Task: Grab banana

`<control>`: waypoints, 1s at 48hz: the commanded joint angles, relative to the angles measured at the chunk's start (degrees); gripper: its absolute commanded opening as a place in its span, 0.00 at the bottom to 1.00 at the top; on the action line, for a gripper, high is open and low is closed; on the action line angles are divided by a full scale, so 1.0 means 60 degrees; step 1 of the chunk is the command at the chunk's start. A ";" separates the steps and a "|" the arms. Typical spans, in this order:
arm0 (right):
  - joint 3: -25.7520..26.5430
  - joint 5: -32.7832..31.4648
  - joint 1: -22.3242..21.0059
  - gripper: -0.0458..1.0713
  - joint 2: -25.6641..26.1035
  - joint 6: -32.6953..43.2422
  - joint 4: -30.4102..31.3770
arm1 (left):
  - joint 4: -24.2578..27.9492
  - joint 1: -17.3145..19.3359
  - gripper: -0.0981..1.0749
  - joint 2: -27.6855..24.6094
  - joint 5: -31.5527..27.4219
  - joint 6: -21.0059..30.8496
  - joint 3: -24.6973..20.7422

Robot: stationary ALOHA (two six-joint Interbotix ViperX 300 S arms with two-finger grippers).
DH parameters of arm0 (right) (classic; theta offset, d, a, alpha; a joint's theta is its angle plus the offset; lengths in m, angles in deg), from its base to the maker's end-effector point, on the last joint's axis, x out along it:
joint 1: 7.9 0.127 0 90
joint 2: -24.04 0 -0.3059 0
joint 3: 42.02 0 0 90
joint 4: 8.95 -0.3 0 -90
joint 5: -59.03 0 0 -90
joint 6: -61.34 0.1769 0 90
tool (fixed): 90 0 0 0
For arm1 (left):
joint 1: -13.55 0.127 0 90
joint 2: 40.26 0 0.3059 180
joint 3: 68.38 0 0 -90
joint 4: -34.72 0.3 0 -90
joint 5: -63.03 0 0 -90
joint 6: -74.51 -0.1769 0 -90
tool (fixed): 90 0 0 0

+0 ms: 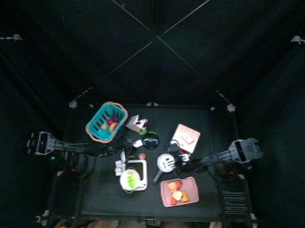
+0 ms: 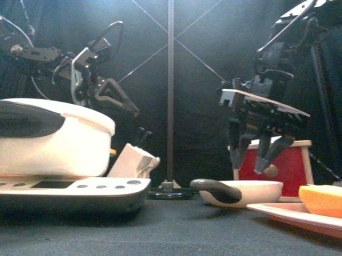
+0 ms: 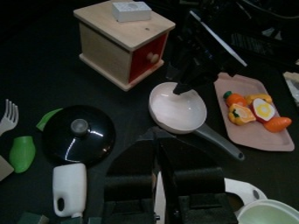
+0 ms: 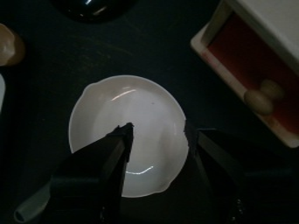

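The banana (image 1: 114,122) is a small yellow-green piece lying in the teal basket (image 1: 95,114) at the table's back left, beside an orange-red piece. It shows only in the top view. My left gripper (image 3: 158,144) is over the table's left middle, a short way from the basket, facing a black lid (image 3: 79,133). Its jaws stand slightly apart with nothing between them. My right gripper (image 4: 163,140) hangs open just above a white pan (image 4: 128,118), away from the basket.
A wooden box with a red door (image 3: 126,39) stands at the back right. At the front right, a pink tray (image 3: 254,131) holds orange food pieces. A large white appliance (image 2: 47,135) sits front left. A white fork (image 3: 10,114) and a green piece (image 3: 24,153) lie near the lid.
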 commanded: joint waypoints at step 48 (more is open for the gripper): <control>-0.0835 0.1831 -0.0791 0.81 0.1626 0.0059 0.6372 | -0.0527 0.5200 0.81 0.2798 -0.6943 -0.0029 -0.1128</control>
